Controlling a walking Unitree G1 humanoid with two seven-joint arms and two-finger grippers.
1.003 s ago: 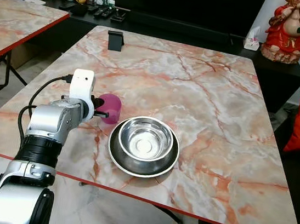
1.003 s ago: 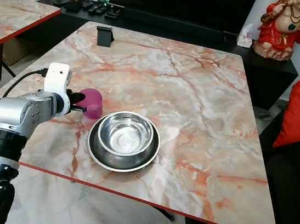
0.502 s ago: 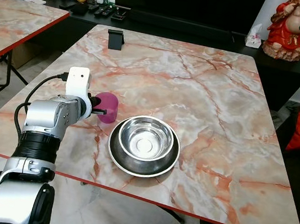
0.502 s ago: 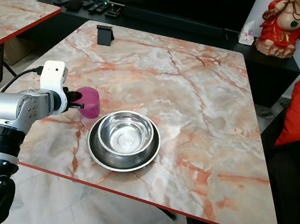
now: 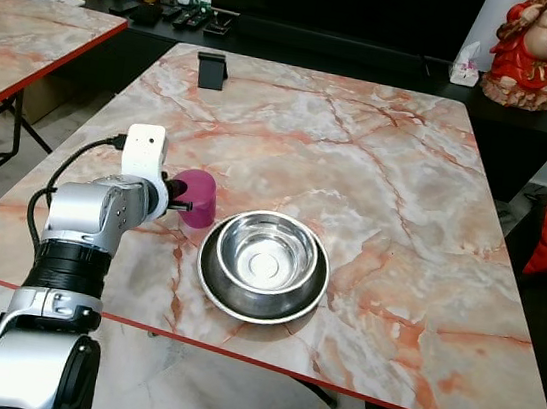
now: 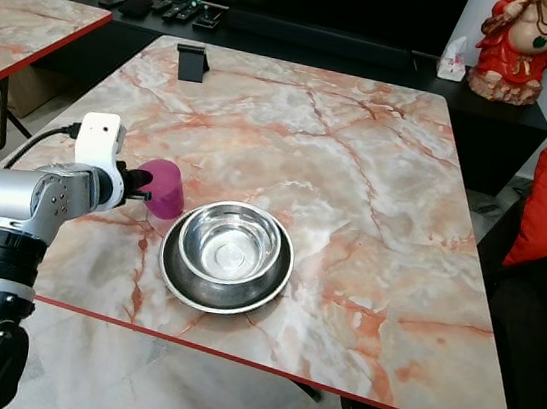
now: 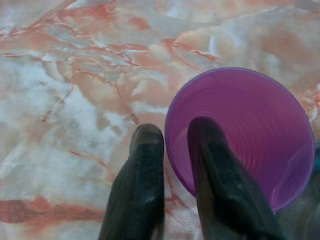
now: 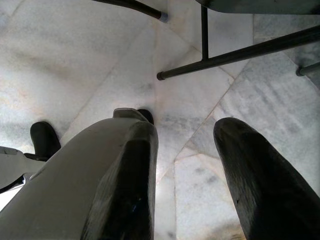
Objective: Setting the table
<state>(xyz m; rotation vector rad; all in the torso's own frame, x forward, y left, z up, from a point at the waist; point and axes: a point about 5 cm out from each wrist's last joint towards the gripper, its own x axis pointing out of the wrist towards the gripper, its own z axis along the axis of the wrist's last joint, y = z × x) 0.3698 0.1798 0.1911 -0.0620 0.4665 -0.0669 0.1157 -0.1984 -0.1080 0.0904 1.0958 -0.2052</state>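
The left gripper (image 7: pixel 172 142) pinches the rim of the purple ribbed plastic cup (image 5: pixel 197 197): one black finger sits inside the mouth, the other outside against the wall, the jaws narrow with only the cup's thin wall between them. From the head views most of the fingers are hidden behind the white camera block on the wrist, so the grip itself reads clearly only from the left wrist view, where the cup's far edge is just inside the frame. Whether the cup's base rests on the orange-veined marble table (image 5: pixel 379 168) or hangs just above it cannot be told.

The cup stands at about ten o'clock from the shiny stainless-steel bowl (image 5: pixel 266 252), just beside the rim of the dark round plate (image 5: pixel 217 292) that the bowl sits in, near the table's front left edge. A small black stand (image 5: pixel 210 71) sits at the table's far side, at about eleven o'clock from the bowl.

The right gripper (image 8: pixel 185 155) hangs idle over grey floor tiles, its two fingers spread well apart, with dark furniture legs beyond them.

Against half a second ago the cup and the left wrist have hardly moved; bowl and plate lie as before.
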